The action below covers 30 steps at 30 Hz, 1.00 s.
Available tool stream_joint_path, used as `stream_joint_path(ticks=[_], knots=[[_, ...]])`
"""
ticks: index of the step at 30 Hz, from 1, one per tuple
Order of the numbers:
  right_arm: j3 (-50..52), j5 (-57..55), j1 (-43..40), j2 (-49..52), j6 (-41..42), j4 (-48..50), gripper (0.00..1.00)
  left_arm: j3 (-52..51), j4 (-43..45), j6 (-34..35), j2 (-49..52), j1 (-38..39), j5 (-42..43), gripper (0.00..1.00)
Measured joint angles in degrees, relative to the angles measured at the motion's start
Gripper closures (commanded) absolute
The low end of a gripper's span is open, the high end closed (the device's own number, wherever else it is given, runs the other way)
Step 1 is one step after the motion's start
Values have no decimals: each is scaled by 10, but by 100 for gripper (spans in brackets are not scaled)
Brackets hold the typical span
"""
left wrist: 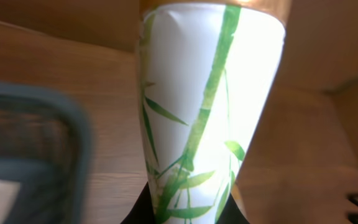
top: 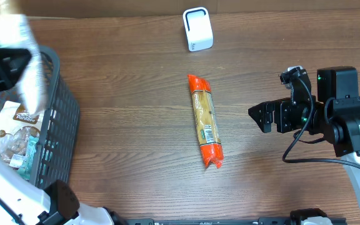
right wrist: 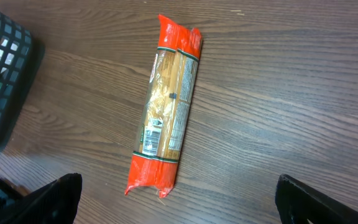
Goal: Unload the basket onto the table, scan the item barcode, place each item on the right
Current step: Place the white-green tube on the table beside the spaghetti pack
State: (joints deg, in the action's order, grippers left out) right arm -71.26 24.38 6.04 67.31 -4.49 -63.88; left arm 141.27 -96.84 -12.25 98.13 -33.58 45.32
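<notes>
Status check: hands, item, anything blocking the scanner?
Left hand shut on white bamboo-print pack, over dark mesh basket. Right hand open, empty. Orange-ended pasta packet lies mid-table, near side of white boxy scanner.

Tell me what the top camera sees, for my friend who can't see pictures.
The left gripper holds a white tube over a dark basket of snacks at the table's left edge. A long pasta packet with orange ends lies mid-table, a small white scanner beyond it, and the open right gripper sits at the right.
</notes>
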Motion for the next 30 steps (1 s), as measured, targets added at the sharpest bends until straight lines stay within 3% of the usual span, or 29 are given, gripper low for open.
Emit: stream_joint_path(ticks=[7, 13, 25, 30], knots=[[0, 0, 0, 0, 0, 0, 0, -140, 47, 14, 1, 175, -16, 95], [0, 0, 0, 0, 0, -2, 0, -304, 205, 83, 2, 290, -54, 96], [0, 0, 0, 0, 0, -5, 0, -684, 620, 388, 5, 475, -178, 96], [0, 0, 0, 0, 0, -5, 0, -775, 695, 510, 5, 536, -233, 96]])
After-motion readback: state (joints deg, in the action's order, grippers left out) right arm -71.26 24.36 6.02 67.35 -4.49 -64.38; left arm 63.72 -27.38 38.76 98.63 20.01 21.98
